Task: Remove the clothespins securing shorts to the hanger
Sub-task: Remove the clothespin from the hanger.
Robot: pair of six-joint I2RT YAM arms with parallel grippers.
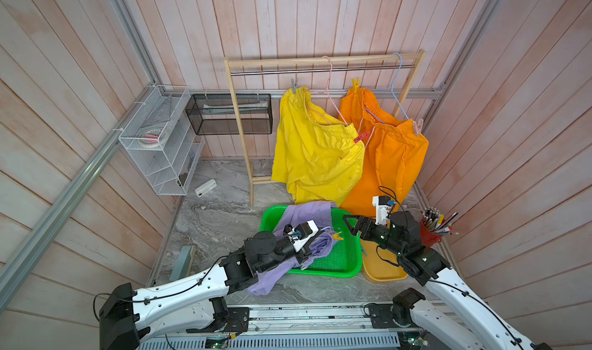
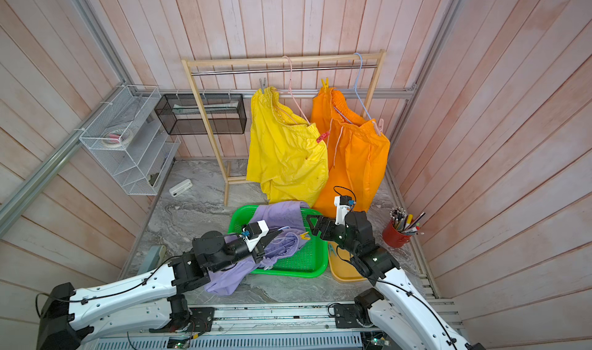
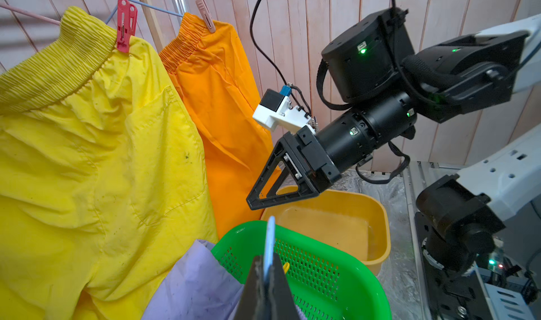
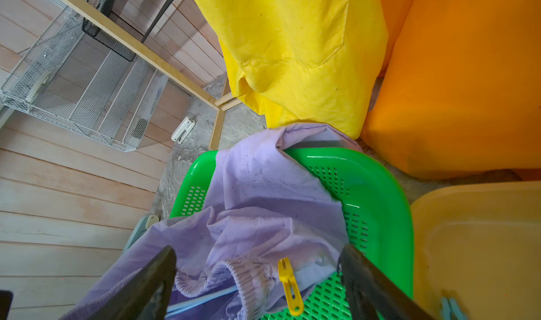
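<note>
Pink plank walls box in a grey marbled worktop point(image 1: 224, 210), with a wooden rack point(image 1: 323, 60) at its 12 o'clock end. The left hand point(image 3: 268, 277) is clamped tight on a pale blue hanger point(image 4: 202, 299), whose wire runs under the waistband of the lilac shorts point(image 1: 304, 214). These spill over a green basket point(image 1: 346, 255).

A yellow clothespin point(image 4: 289, 286) grips that waistband. In both top views it lies just at 3 o'clock of the left hand and about 8 o'clock of the right hand point(image 4: 257, 248), near but apart. The right hand gapes wide and holds nothing. Its wrist view shows the pin between the spread fingers point(image 4: 360, 274).

On the rack, the yellow shorts point(image 1: 315, 153) carry a grey clothespin point(image 1: 294, 84) and a red clothespin point(image 1: 361, 137). The orange shorts point(image 1: 390, 153) carry a second yellow clothespin point(image 1: 355, 82) and a pale pink clothespin point(image 1: 418, 126). A teal clothespin point(image 4: 452, 308) lies in the yellow tub point(image 1: 384, 274).
</note>
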